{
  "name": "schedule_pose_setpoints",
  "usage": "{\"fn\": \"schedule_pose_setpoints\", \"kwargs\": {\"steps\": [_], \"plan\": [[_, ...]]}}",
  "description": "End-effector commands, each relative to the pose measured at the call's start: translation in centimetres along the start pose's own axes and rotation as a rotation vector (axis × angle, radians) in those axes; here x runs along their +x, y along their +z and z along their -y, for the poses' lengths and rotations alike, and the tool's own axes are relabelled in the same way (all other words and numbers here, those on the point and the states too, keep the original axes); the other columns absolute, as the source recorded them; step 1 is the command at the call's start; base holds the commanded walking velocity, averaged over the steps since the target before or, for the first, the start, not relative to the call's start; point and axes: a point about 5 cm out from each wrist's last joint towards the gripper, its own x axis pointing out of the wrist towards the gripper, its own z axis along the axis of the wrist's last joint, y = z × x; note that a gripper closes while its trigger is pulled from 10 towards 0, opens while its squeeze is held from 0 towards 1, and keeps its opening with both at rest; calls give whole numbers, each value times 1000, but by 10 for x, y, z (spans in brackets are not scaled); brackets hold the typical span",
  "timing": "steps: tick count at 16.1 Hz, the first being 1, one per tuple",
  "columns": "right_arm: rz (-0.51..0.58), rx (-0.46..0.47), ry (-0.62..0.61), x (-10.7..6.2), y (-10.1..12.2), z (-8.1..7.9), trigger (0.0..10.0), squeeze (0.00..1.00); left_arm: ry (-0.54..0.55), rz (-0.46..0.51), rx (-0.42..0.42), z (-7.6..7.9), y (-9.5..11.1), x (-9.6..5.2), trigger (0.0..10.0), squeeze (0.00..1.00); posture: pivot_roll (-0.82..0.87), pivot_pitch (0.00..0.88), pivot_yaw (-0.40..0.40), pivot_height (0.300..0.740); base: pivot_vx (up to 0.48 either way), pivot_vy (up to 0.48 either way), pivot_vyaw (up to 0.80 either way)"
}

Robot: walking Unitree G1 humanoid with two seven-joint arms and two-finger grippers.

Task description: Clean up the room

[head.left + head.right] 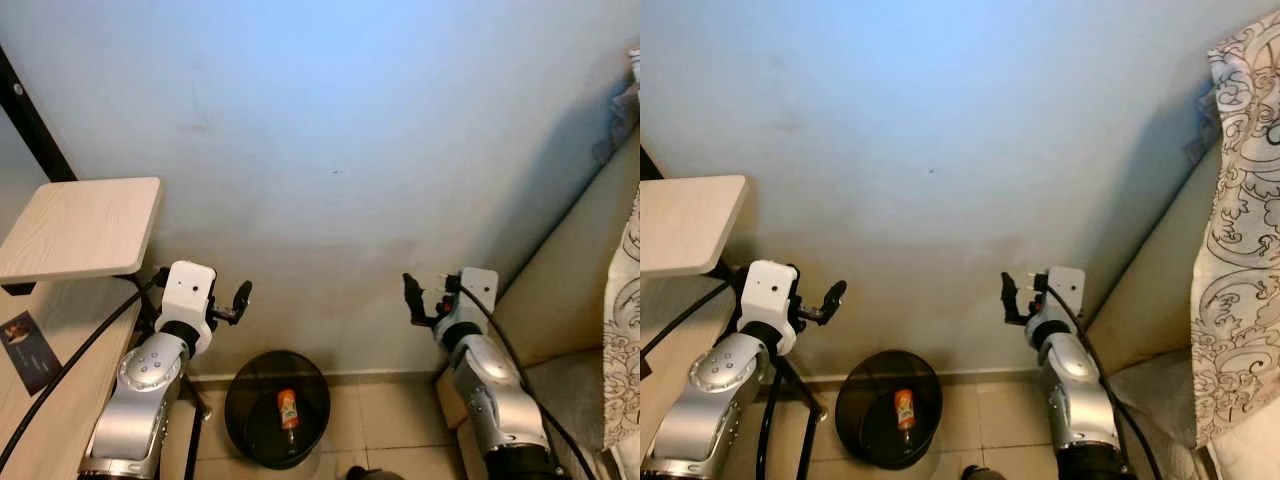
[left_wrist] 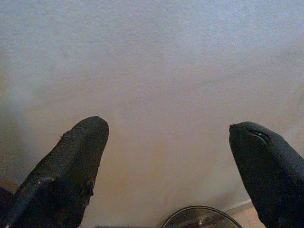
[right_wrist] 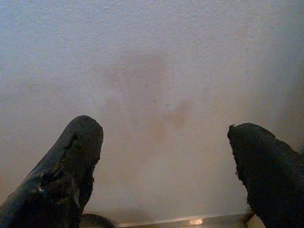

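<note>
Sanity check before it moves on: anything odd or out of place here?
Nothing spilled or damaged. The small orange bottle lies inside the black bin by the wall. Left pincer and right pincer are both open, holding nothing.

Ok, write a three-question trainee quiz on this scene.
1. True or false: both end effectors, left and right, are open and hold nothing.
2. What lies inside the black bin on the floor? A) a small orange bottle B) a sock C) a cup
3. Fill in: both arms point toward the ____.

Key: 1 true. 2 A, the orange bottle. 3 wall.
</note>
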Motion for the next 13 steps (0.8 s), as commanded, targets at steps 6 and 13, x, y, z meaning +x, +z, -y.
{"fn": "schedule_pose_setpoints", "kwargs": {"steps": [6,13], "plan": [[27,-11,-33,2,3,7,10000,1000,31,19,22,-3,7,4,10000,0,46,0,9,740,0,-233,-754],[29,-32,-20,2,1,3,10000,1000,-3,38,50,3,11,6,10000,0,53,0,-1,740,0,0,-754]]}}
